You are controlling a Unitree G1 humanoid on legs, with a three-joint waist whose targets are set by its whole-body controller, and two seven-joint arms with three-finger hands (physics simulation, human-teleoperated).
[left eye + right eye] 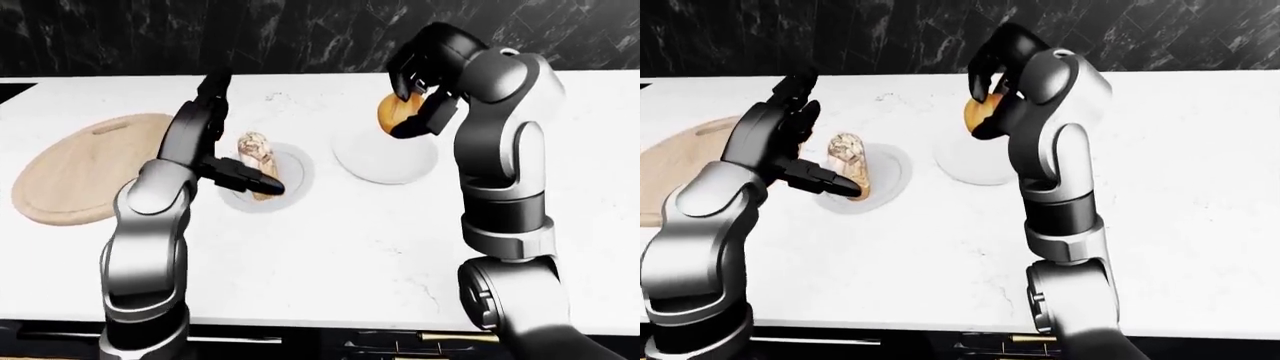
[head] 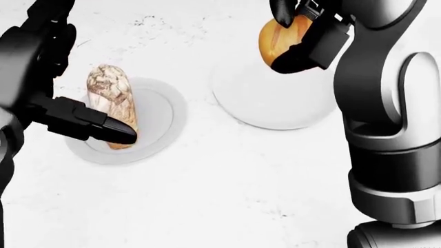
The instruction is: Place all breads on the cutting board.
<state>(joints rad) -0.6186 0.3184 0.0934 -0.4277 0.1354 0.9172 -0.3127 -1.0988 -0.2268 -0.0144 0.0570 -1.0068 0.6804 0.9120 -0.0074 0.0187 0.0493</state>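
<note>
Over the white bench (image 1: 330, 247), seen from the left eye, the round cutting board (image 1: 85, 169) lies bare at the far left. Right of the board sits a small plate (image 1: 290, 176) with a long crusty loaf (image 1: 255, 154) on it, and further right from the board a second plate (image 1: 385, 161). The right robot hand (image 1: 420, 94) is lifted above that second plate with its fingers closed round a golden roll (image 1: 393, 111). From there the roll must travel well across to the board, over the loaf; if the grip is shallow it could drop on the way.

Looking down from the head, the left robot hand (image 2: 65, 103) stands with fingers spread, one dark finger lying across the loaf's lower end while the others rise at the view's left edge. It holds nothing. A push from that finger might roll the loaf off its plate rather than capture it.

From the right eye, the left forearm seems to reach over the board's near edge, though I can't tell its height; both arms heading boardward could collide.
</note>
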